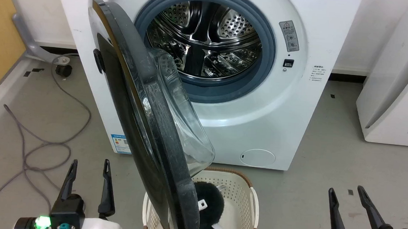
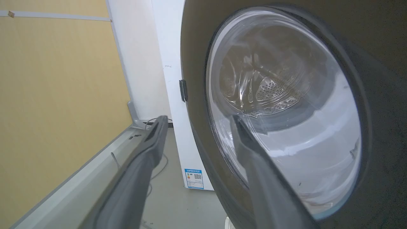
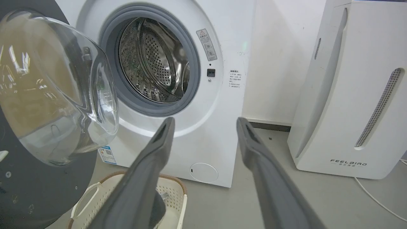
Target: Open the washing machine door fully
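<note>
The door (image 1: 120, 98) stood swung out from the washer (image 1: 260, 125) on its left-side hinge, nearly edge-on to the head camera. Its black outer face was turned left and its clear glass bowl right, toward the open mouth (grey ring and steel drum (image 1: 208, 40) in plain sight). The washer sat on the grey floor (image 1: 311, 153) at the back wall, with a white appliance (image 1: 396, 105) well apart at the floor's right edge. A pale basket (image 1: 241, 198) stood on the floor just before the washer, under the door's lower rim, with something black (image 1: 209, 203) inside. The left gripper (image 1: 90, 161) hung beside the door's outer face with a gap between them, fingers spread and empty. The right gripper (image 1: 345, 188) was low on the right, well clear of the door, its fingers also spread and empty.
</note>
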Motion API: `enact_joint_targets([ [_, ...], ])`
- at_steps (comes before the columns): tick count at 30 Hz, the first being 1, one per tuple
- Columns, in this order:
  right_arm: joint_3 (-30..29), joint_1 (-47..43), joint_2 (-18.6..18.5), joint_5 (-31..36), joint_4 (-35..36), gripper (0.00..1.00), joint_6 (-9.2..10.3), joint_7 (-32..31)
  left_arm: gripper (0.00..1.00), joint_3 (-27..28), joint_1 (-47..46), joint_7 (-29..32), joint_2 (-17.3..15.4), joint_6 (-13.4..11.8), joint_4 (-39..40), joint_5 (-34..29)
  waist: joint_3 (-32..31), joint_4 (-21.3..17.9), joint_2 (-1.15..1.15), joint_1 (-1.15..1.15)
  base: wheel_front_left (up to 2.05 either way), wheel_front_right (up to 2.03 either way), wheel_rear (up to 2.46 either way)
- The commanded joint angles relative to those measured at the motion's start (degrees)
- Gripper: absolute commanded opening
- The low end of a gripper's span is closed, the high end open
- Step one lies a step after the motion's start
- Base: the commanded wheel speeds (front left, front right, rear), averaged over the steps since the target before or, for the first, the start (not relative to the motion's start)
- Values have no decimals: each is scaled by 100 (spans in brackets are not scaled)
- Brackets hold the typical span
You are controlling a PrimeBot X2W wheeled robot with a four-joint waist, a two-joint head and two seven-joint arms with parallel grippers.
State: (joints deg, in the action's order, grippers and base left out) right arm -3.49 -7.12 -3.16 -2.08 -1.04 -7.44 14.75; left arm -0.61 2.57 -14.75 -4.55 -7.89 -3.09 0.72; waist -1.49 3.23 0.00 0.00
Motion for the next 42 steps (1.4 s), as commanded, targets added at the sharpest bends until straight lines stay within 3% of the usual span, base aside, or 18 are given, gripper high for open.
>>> enact_joint_targets([
  [1, -10, -105, 26, -36, -12, 100, -5, 25, 100, 28, 23, -25, -8, -13, -10, 49, -8, 1, 0, 0, 0, 0, 0],
  [3, -18, -117, 27, -52, -21, 100, -5, 25, 0, 87, -19, -25, -7, -26, 32, 72, -25, 0, 0, 0, 0, 0, 0],
  [13, -13, -166, 27, -77, -7, 100, -5, 25, 0, 213, -567, -25, -13, 47, 926, 35, -92, 24, 0, 0, 0, 0, 0],
  [21, 38, -197, 28, -96, 1, 100, -5, 25, 0, -154, -1116, -25, 61, 344, 1934, 125, -122, 10, 0, 0, 0, 0, 0],
  [30, 43, -249, 28, -139, -13, 100, -5, 25, 0, -1075, -1322, -25, 114, 778, 2687, 86, -131, -23, 0, 0, 0, 0, 0],
  [42, 44, -271, 28, -162, -49, 100, -5, 25, 0, -2600, -1024, -25, 107, 1264, 2766, -60, -151, 125, 0, 0, 0, 0, 0],
])
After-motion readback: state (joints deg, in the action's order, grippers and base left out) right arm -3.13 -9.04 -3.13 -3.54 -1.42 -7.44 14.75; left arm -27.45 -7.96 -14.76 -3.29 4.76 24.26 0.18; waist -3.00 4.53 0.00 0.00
